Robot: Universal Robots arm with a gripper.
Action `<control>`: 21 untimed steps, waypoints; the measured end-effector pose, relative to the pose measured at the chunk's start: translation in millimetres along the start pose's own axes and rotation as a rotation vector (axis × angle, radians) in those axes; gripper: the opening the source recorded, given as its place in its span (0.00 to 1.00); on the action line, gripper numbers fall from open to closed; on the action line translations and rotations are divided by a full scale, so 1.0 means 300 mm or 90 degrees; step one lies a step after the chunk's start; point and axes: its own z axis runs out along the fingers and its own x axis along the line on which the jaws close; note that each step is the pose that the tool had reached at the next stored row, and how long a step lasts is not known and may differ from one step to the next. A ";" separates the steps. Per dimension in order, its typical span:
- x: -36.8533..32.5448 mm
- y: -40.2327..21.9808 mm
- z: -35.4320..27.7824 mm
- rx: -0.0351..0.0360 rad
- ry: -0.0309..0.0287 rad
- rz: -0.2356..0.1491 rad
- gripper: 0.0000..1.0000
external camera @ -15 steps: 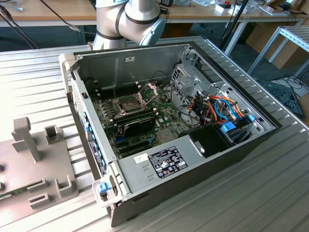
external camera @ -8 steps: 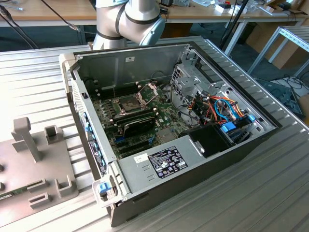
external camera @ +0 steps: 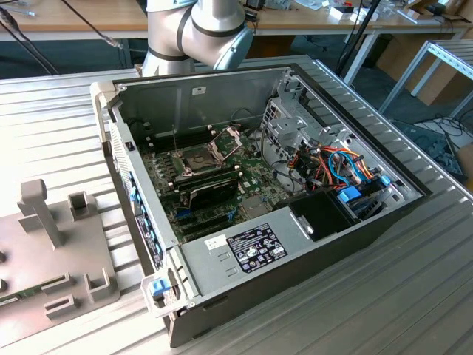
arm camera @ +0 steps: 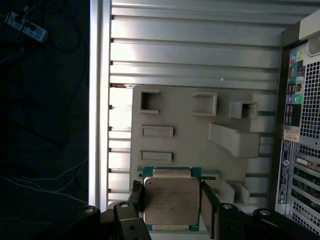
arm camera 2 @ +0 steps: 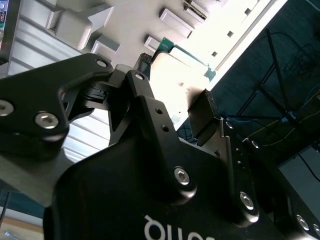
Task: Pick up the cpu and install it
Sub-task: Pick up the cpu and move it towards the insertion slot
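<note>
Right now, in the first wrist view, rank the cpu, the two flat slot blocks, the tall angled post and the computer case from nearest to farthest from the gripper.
1. The cpu, between the jaws of the gripper.
2. The two flat slot blocks, just beyond the cpu on the grey fixture plate.
3. The tall angled post, farther across the plate toward the case.
4. The computer case, off the plate's edge.

Dull silver-grey cpu (arm camera: 170, 200) with green edge, pale grey fixture plate (arm camera: 200, 140), green motherboard (external camera: 211, 174)
</note>
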 end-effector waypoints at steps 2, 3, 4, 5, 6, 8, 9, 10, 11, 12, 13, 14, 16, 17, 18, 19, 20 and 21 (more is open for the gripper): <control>-0.006 0.000 0.000 0.0000 0.0000 0.000 0.55; -0.009 0.000 0.000 0.0000 -0.0001 0.000 0.55; -0.013 0.000 0.000 0.0000 -0.0001 0.000 0.55; -0.017 -0.001 0.001 0.0000 -0.0001 0.000 0.55; -0.020 -0.001 0.001 0.0000 -0.0001 0.000 0.55; -0.029 -0.001 0.001 0.0000 -0.0001 0.000 0.55; -0.033 -0.001 0.001 0.0000 -0.0001 0.000 0.55; -0.037 -0.001 0.001 0.0001 0.0000 0.000 0.55; -0.041 -0.001 0.001 0.0000 -0.0001 0.000 0.55; -0.046 -0.002 0.001 0.0000 0.0000 0.000 0.55; -0.049 -0.002 0.001 0.0000 0.0000 0.000 0.55; -0.054 -0.002 0.001 0.0000 -0.0001 0.000 0.55; -0.060 -0.002 0.001 0.0000 -0.0001 0.000 0.55; -0.064 -0.002 0.001 0.0000 -0.0001 0.000 0.55; -0.067 -0.003 0.001 0.0000 -0.0001 0.000 0.55; -0.070 -0.003 0.001 0.0000 0.0000 0.000 0.55; -0.074 -0.003 0.001 0.0000 0.0000 0.000 0.55; -0.079 -0.003 0.002 0.0000 -0.0001 0.000 0.55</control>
